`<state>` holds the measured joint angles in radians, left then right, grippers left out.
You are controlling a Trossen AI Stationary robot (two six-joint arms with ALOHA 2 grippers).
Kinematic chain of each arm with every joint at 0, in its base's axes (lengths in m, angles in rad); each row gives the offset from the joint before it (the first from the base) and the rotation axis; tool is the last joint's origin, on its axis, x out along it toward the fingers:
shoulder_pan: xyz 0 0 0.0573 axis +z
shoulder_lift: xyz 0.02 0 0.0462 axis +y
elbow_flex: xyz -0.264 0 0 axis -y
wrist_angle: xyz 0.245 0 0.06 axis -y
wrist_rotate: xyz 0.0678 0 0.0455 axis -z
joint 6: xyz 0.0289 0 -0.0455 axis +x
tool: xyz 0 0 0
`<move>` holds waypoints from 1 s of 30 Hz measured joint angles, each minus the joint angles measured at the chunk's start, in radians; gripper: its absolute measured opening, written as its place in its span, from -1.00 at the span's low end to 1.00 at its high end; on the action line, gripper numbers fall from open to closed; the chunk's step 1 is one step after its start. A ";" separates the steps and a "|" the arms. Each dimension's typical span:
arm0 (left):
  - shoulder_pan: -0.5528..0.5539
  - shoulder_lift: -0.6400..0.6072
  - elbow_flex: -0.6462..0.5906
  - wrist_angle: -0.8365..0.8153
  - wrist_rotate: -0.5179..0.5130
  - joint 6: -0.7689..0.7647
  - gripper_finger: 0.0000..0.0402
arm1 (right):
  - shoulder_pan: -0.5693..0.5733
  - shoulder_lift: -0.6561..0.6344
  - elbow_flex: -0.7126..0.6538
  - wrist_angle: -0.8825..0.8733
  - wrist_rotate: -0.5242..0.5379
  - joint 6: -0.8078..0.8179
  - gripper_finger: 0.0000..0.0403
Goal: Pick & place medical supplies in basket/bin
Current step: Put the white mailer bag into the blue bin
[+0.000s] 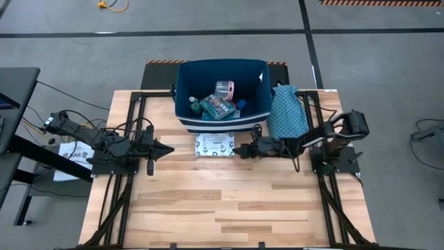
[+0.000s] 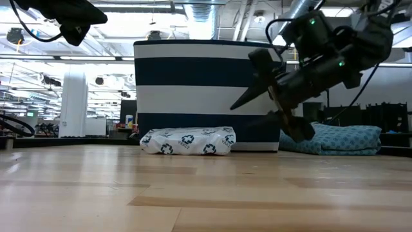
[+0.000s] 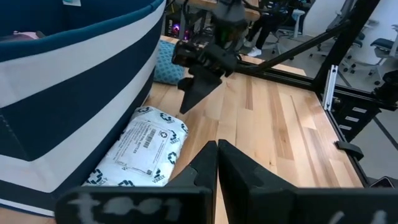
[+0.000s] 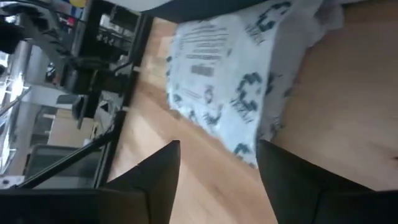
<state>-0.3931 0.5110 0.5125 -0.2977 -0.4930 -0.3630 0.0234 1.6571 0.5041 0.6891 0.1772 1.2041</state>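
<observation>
1. Packet [image 1: 214,144], white with a teal printed pattern, lies flat on the wooden surface [image 1: 229,208], its far edge touching or just beside the striped front wall of the bin [image 1: 184,94]; it is the only supply seen outside the bin.
2. Left gripper [image 1: 166,148] waits over the left part of the surface, well apart from the packet, its fingers [image 3: 208,163] pressed together and holding nothing.
3. Bin, dark navy with white stripes, stands at the far middle of the surface and already holds several small supplies [image 1: 220,101], among them a pink round piece and a printed packet.
4. Right gripper [image 1: 239,150] hangs just right of the packet, pointed toward its near end; its fingers [image 4: 158,174] are spread, with nothing between them, and the packet shows just ahead of the gap.
5. Fabric pouch [image 1: 286,112], teal and patterned, lies to the right of the bin and is no part of the job.
6. Handling, as judged: the packet looks light, soft and crinkly, so it should sag when lifted and its film may slip. A hold across the short right-hand end, fingers well onto the filled body, not just the thin seam, seems safest. The bin wall close behind leaves little room on that side.
</observation>
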 joint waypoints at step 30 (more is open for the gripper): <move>0.000 0.000 0.000 -0.011 0.000 0.010 -1.00 | -0.111 0.033 0.063 -0.055 -0.101 -0.131 0.10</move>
<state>-0.3931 0.5110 0.5125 -0.3089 -0.4934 -0.3530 -0.0879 1.6905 0.5675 0.6342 0.0757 1.0730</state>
